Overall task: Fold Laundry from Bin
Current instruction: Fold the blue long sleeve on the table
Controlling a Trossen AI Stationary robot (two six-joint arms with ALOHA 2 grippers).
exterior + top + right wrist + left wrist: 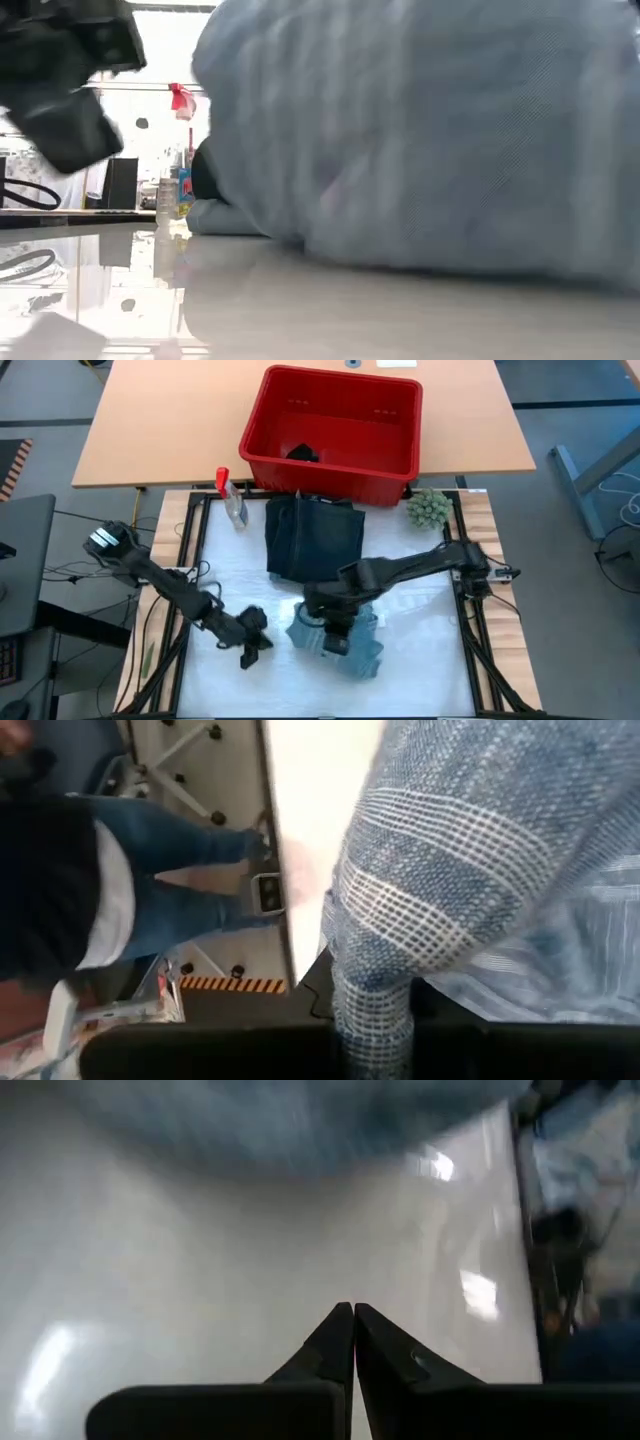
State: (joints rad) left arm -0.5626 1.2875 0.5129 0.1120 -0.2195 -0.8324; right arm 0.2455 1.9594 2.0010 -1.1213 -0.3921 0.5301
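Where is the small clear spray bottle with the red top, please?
In the high view, the small clear spray bottle with a red top stands at the white mat's far left corner, beside the bright red plastic bin and left of the dark folded garment.

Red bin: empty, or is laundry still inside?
Not empty. The high view shows one dark garment lying on the floor of the red bin; the rest of the floor is bare red.

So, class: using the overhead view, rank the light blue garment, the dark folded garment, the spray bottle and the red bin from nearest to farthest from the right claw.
1. Light blue garment: clamped in the right claw.
2. Dark folded garment: mid-table, toward the bin.
3. Spray bottle: far-left corner.
4. Red bin: beyond the table's far edge.
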